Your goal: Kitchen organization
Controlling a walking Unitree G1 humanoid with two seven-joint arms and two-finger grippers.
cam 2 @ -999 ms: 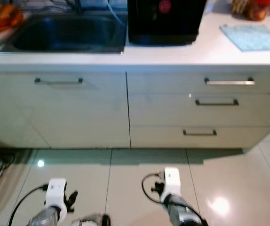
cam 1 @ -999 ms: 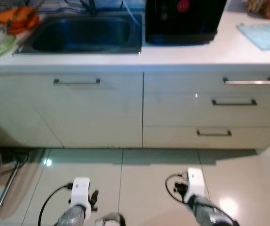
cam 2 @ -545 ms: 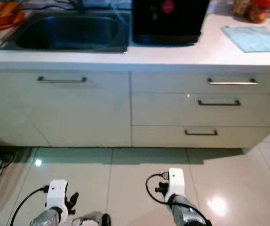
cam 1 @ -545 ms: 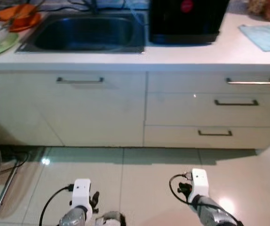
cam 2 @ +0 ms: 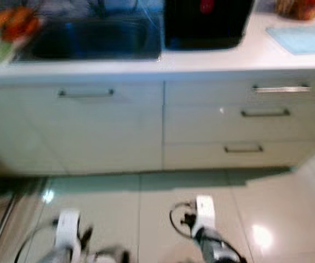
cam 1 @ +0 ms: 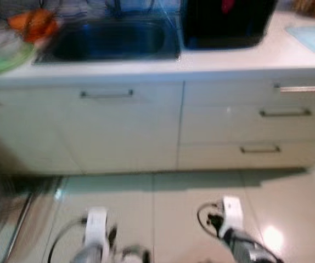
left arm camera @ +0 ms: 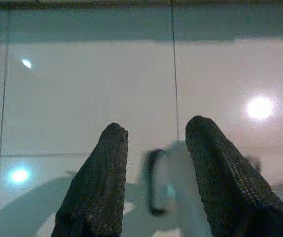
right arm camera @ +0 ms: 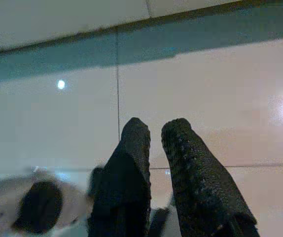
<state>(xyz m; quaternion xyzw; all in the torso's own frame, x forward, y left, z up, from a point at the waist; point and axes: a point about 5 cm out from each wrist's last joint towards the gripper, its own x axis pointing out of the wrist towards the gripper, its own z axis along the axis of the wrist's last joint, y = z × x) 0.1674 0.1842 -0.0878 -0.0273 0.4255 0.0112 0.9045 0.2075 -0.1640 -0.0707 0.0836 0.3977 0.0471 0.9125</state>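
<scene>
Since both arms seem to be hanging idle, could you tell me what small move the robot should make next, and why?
Probably keep turning left along the counter: both the left gripper and right gripper hang low over the floor tiles, holding nothing, while the sink and drawers sit well ahead.

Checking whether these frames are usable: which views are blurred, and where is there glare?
Left and right eye views: motion-blurred throughout, the sink and drawer handles smeared. Left wrist view: fingers sharp, bright glare spot on the floor tiles. Right wrist view: dim, with glare at the frame's edge.
</scene>
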